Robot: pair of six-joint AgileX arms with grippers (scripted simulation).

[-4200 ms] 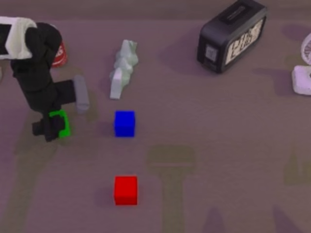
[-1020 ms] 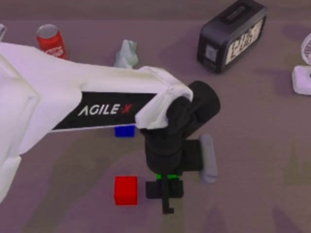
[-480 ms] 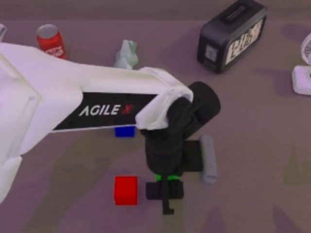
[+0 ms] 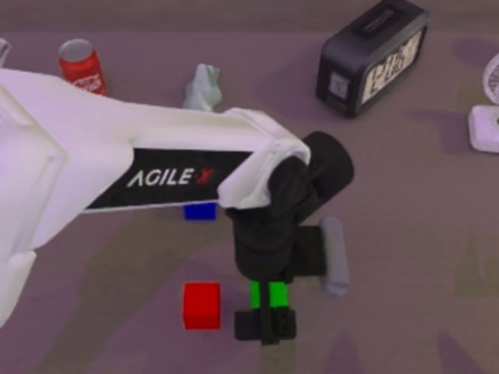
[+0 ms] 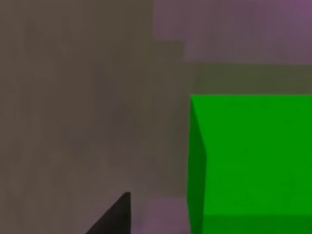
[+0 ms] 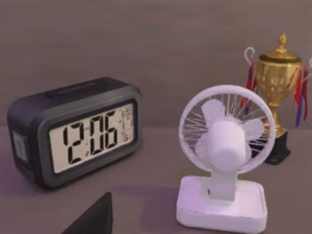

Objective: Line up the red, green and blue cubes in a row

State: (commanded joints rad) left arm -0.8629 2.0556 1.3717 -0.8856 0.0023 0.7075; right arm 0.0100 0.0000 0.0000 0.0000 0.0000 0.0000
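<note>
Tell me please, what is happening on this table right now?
The left arm reaches across the table, and its pincer is at the green cube, right beside the red cube. Whether it grips the cube cannot be told. The blue cube lies farther back, mostly hidden under the arm, so the row is not yet complete. The right arm is out of the top view; its camera faces a clock and a fan.

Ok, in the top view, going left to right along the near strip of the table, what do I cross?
Red cube → green cube, with the left gripper over its near edge. The blue cube lies farther back, mostly hidden under the left arm.
</note>
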